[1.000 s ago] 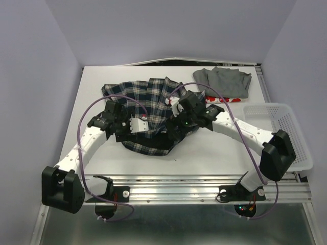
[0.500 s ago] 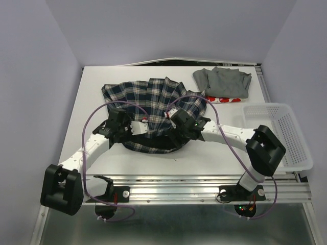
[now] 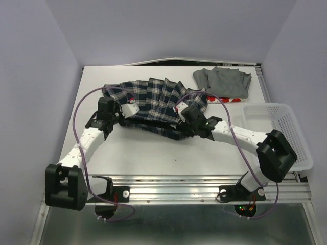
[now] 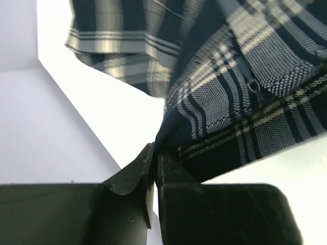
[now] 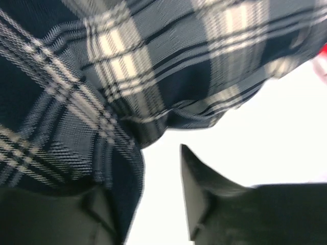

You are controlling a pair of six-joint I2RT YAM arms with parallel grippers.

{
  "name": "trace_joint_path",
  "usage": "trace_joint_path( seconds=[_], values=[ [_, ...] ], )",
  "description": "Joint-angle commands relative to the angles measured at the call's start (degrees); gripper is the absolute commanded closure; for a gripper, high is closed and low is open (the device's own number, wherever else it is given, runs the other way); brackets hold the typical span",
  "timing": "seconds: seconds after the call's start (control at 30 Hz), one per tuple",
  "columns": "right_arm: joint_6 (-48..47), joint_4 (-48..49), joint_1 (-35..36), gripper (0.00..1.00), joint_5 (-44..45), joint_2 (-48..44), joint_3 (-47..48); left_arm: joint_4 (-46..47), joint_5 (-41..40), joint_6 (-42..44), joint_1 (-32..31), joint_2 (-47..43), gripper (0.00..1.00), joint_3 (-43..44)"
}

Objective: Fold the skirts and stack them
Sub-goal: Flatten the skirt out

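Folding the plaid skirt (image 3: 153,99) at the centre of the table (image 3: 143,153) looks the step in hand. Both arms reach low; the left fingers (image 4: 137,176) pinch its edge tight at nine o'clock, while the right fingers (image 5: 196,178) gape halfway at three o'clock, clamping nothing. Next the right must close. The grey skirt (image 3: 225,81) lies at one o'clock.

The top external camera sits high behind the two black arm bases (image 3: 64,186) and looks down and forward over the whole flat white counter (image 3: 148,153), from far enough back to take in the pale lilac side walls (image 3: 36,76). The left wrist camera rides just behind the black left tool (image 4: 155,153), facing along its fingers, very near the dark plaid cloth skirt (image 4: 240,92). The right wrist camera looks past the black right tool (image 5: 153,178) from equally near, and its picture is blurred. All three views share that skirt and the counter beneath it.
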Motion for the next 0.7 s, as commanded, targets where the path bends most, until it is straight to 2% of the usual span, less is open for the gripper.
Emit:
trace_joint_path(
  seconds=[0.0,0.1,0.13,0.17,0.2,0.23,0.27,0.3,0.37,0.4,0.43,0.5,0.57,0.6,0.63,0.67],
  values=[
    [-11.49,5.61,-3.59,0.67,5.04,-2.27,5.88,1.42,-0.09,-9.22,7.88,4.2,1.0,15.73],
    [-15.46,7.03,-7.19,0.82,4.79,0.53,13.96,-1.82,3.41,-17.05,11.93,10.52,1.0,26.21],
    [-18.26,7.38,-8.25,0.93,4.87,2.02,21.74,-2.62,4.65,-18.63,12.73,12.02,1.0,33.56],
    [-19.42,8.26,-9.48,0.99,4.43,5.69,26.43,-3.23,5.18,-21.69,13.61,14.91,1.0,37.29],
    [-20.56,8.52,-12.1,0.99,3.56,7.9,31.52,-3.85,5.8,-23.29,14.06,16.33,1.0,41.5],
    [-23.01,8.7,-13.26,0.99,3.29,10.28,36.97,-4.81,7.28,-24.78,14.24,17.91,1.0,50.42],
    [-23.91,8.79,-14.23,0.99,3.2,15.43,48.86,-6.13,7.82,-27.15,14.32,20.45,1.0,54.68],
    [-25.74,8.62,-15.45,0.99,3.02,17.83,55.15,-6.31,8.08,-28.56,14.24,21.34,1.0,62.56],
    [-28.56,8.79,-15.47,0.99,2.58,21.79,66.33,-5.88,8.35,-30.51,14.32,22.58,1.0,68.59],
    [-29.36,8.97,-15.47,0.99,1.97,24.51,75.17,-5.09,8.44,-30.77,14.32,22.15,1.0,71.14],
    [-29.62,9.14,-15.47,0.99,1.18,25.23,80.21,-2.47,8.35,-30.95,14.24,20.32,1.0,71.07],
    [-28.84,10.19,-15.47,0.99,-0.57,24.72,78.7,-0.87,8.61,-30.69,14.32,17.76,1.0,69.42],
    [-27.69,10.99,-15.47,0.99,-5.22,18.67,71.69,-2.0,12.47,-27.62,14.24,12.67,1.0,63.63],
    [-27.78,11.42,-15.47,0.99,-7.24,15.78,66.43,-3.31,14.57,-26.65,14.24,10.91,1.0,60.82],
    [-29.17,11.51,-14.77,0.99,-10.83,10.09,55.07,-5.76,19.55,-24.91,14.24,9.24,1.0,55.66],
    [-30.15,8.91,-13.37,0.99,-12.78,7.51,49.73,-11.62,21.08,-20.1,13.89,6.0,1.0,53.0]
  ],
)
